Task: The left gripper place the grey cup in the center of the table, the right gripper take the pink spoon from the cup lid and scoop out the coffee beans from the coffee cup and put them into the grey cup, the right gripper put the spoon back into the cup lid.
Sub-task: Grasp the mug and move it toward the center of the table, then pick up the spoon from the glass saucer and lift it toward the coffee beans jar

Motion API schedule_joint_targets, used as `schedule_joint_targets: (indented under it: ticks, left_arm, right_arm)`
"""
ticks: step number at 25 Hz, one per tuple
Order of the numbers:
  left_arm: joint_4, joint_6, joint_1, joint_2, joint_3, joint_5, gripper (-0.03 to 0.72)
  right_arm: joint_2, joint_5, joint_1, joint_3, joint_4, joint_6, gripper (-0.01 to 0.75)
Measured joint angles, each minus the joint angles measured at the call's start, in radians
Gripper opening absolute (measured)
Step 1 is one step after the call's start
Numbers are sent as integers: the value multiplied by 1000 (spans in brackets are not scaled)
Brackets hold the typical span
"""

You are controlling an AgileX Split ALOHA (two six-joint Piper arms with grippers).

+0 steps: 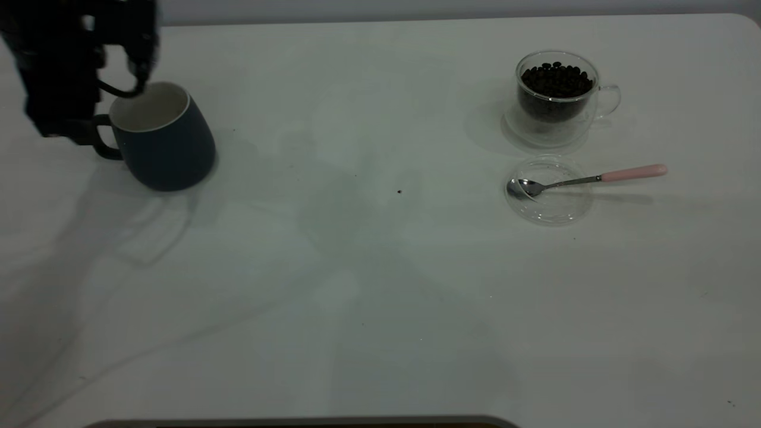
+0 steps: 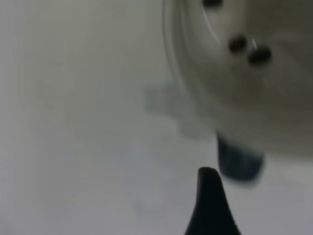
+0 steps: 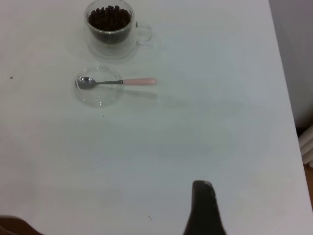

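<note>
A bare stretch of the table (image 1: pixel 368 309) fills the foreground of the exterior view, plain white with a few tiny dark specks. Farther back on the right lies the cup lid (image 1: pixel 549 189), a clear disc flat on the table, and the pink spoon (image 1: pixel 585 179) rests across it: its metal bowl sits inside the lid and its pale pink handle reaches out over the rim toward the right. Just behind the lid stands the coffee cup (image 1: pixel 557 98), upright, clear glass, with the coffee beans (image 1: pixel 556 80) heaped dark inside it and its thin handle turned to the right. Well apart from these, at the far left, stands the grey cup (image 1: pixel 163 137), upright on the table, white inside, its loop handle pointing left. The left end effector (image 1: pixel 122 71) hangs at the cup's rim and handle side, a dark finger reaching down at the white rim; whether it is spread or closed on the cup I cannot tell. The right end effector (image 3: pixel 204 208) shows only one dark fingertip in the right wrist view, above bare table and well away from the spoon and lid, so its state is also unclear.
</note>
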Motion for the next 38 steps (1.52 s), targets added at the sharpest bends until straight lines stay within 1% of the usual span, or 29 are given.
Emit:
schedule_joint_targets:
  ticks: [8, 12, 21, 24, 26, 28, 32, 35, 38]
  left_arm:
    - [12, -19, -64, 71, -9, -81, 586]
    - [12, -87, -124, 85, -9, -134, 586]
    - [12, -212, -293, 94, -9, -272, 586]
    - [12, -272, -331, 98, -9, -311, 586]
    - [12, -312, -343, 95, -9, -318, 586]
    - [12, -355, -348, 77, -9, -290, 586]
    - [12, -452, -350, -52, -9, -152, 586]
    - [11, -568, -350, -193, -9, 6, 586]
    - [10, -727, -350, -341, -9, 197, 586]
  right_arm:
    - [0, -1, 0, 0, 0, 0, 589]
    - [0, -1, 0, 0, 0, 0, 589]
    - [0, -1, 0, 0, 0, 0, 589]
    - [0, -1, 0, 0, 0, 0, 589]
    - [0, -1, 0, 0, 1, 0, 589]
    - [0, -1, 0, 0, 1, 0, 589]
    - [0, -1, 0, 0, 1, 0, 589]
    - [0, -1, 0, 0, 1, 0, 589]
    - [0, -1, 0, 0, 1, 0, 589]
